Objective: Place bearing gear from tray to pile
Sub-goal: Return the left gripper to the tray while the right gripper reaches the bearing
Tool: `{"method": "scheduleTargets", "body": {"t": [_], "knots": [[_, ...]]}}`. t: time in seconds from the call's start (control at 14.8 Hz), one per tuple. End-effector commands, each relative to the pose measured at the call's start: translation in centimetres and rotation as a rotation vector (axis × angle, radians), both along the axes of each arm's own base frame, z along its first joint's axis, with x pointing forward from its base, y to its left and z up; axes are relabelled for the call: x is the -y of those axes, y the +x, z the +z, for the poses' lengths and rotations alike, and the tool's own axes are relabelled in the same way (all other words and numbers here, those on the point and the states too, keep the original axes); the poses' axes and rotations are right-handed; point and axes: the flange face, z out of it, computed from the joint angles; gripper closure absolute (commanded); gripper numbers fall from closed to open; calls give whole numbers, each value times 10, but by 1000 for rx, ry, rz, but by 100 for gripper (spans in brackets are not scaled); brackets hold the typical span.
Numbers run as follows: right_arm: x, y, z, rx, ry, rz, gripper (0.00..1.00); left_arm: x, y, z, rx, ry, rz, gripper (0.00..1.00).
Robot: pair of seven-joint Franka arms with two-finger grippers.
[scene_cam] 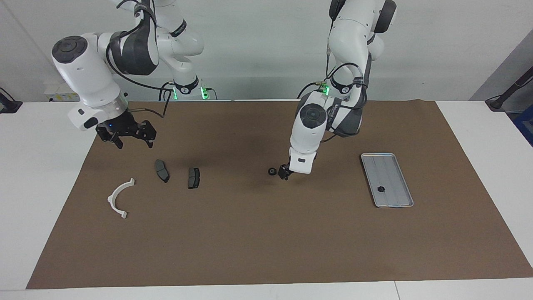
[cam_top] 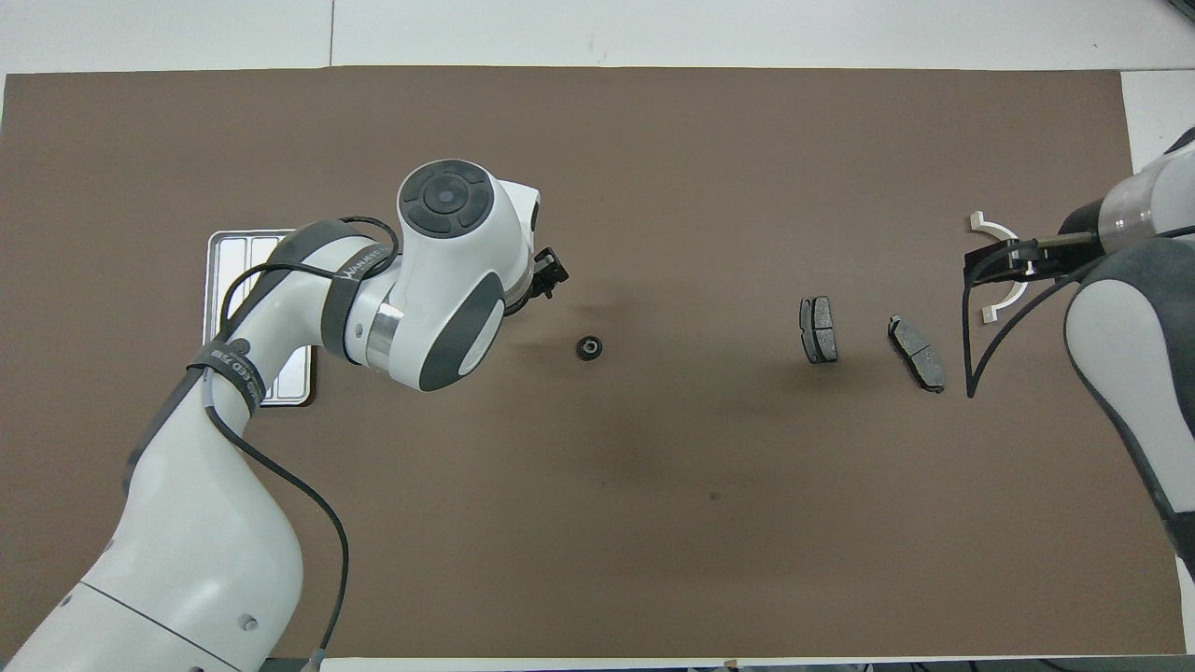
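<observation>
A small black bearing gear (scene_cam: pixel 271 171) (cam_top: pixel 588 347) lies on the brown mat mid-table, between the tray and the pile. My left gripper (scene_cam: pixel 285 175) (cam_top: pixel 553 275) hangs just beside it toward the tray, open and holding nothing. A second gear (scene_cam: pixel 380 189) rests in the silver tray (scene_cam: pixel 393 166), which the left arm partly covers in the overhead view (cam_top: pixel 233 254). The pile is a white bracket (scene_cam: pixel 120 198) (cam_top: pixel 993 311) and two dark pads (scene_cam: pixel 162 171) (scene_cam: pixel 193 178) (cam_top: pixel 818 329) (cam_top: pixel 917 353). My right gripper (scene_cam: pixel 134 142) (cam_top: pixel 991 265) is open in the air over the mat by the bracket.
The brown mat (scene_cam: pixel 258 241) covers most of the white table. A bare stretch of mat separates the released gear from the nearest pad.
</observation>
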Motion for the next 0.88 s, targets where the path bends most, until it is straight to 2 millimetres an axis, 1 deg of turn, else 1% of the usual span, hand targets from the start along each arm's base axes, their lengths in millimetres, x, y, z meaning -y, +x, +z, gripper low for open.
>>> {"method": "scheduleTargets", "body": {"t": [0.0,0.07,0.14,0.2,0.34,0.41,0.47,0.54,0.61,0.68,0.74,0.81], "knots": [[-39,24,-7,5,10,-31,0,-73,-5,13,-33,0,-99,0],[-62,28,-15,3,10,-42,0,-91,-4,16,-33,-4,-116,0],[-82,32,-24,12,9,-54,0,-110,2,14,-37,-6,-122,0],[-110,33,-35,15,2,-50,0,-127,6,13,-39,-11,-143,0],[-163,31,-54,18,-4,-35,0,-165,16,9,-35,-24,-186,0],[-188,29,-62,21,-3,-32,0,-179,21,8,-24,-30,-207,0],[-209,27,-69,23,-2,-33,0,-203,28,7,0,-36,-192,0],[-229,24,-74,24,-1,-36,0,-211,33,7,28,-38,-188,0],[-247,20,-74,23,8,-28,0,-216,35,7,41,-39,-194,0],[-266,16,-76,16,15,-21,0,-221,36,7,45,-42,-238,0],[-281,12,-74,20,17,-26,0,-234,40,7,51,-42,-277,0],[-303,5,-77,21,19,-43,0,-243,43,8,69,-30,-311,0]]}}
